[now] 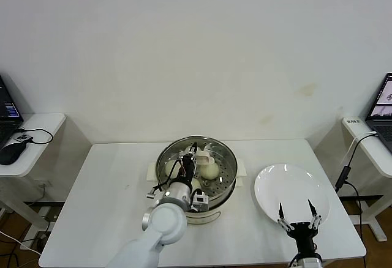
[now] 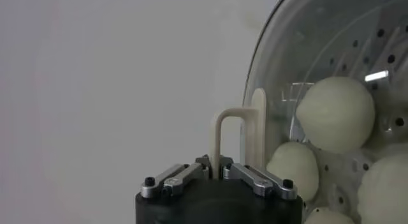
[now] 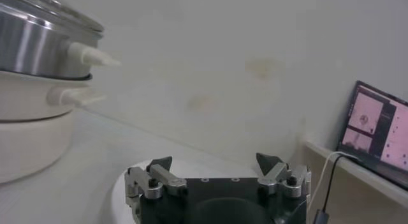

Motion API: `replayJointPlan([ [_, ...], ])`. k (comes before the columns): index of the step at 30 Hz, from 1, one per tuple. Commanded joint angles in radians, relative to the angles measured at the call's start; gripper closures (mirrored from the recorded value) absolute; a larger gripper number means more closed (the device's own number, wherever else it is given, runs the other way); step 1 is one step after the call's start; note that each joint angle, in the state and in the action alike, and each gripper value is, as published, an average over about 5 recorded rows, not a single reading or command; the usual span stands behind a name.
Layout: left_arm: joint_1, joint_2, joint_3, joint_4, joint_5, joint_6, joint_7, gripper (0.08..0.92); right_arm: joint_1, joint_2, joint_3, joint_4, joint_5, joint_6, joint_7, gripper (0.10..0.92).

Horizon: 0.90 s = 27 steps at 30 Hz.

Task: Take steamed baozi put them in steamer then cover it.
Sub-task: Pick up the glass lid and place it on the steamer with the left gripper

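Glass cover (image 2: pixel 331 59) sits over the steamer (image 1: pixel 228 171), which stands near the middle of the white table (image 1: pixel 104 201) on its cream-white base. In the head view the cover lies roughly level on the pot's rim. Its cream-white bar handle (image 2: pixel 237 139) is an arched bar on top of the lid; in the head view its long axis runs roughly from left to right. Through the glass, the left wrist view shows steamed baozi (image 2: pixel 336 113) resting on the perforated floor, close together, at least four of them partly visible.

Left gripper (image 1: pixel 193 153) is above the pot, its fingers closed tight on the bar handle, with the left arm reaching forward from the table's near edge and angled slightly rightward. In the left wrist view the handle rises straight out from between the closed fingertips.

Right gripper (image 1: pixel 298 214) hovers over the near edge of the flat white plate (image 1: pixel 275 182), well to the right of the steamer, its jaws spread wide and holding nothing. A laptop (image 3: pixel 381 133) stands on a side shelf farther right.
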Motion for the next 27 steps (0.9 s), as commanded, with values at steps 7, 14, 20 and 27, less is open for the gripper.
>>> replayJointPlan([
  [7,-0.001,-0.011,-0.014,0.023,0.018,-0.011,-0.010,0.852,-0.004,-0.001,-0.001,-0.002,0.000,0.005,-0.002,0.203],
  [14,0.001,-0.020,-0.017,0.036,0.020,-0.016,-0.019,0.852,-0.004,-0.002,-0.003,-0.005,0.003,0.005,-0.003,0.203],
  [20,0.010,-0.026,-0.021,0.033,0.025,-0.021,-0.019,0.852,-0.004,-0.002,-0.006,-0.008,0.008,0.005,-0.004,0.202],
  [27,0.060,-0.003,-0.035,-0.038,0.018,-0.021,-0.018,0.770,-0.007,-0.002,-0.009,-0.002,0.006,0.002,-0.005,0.203],
])
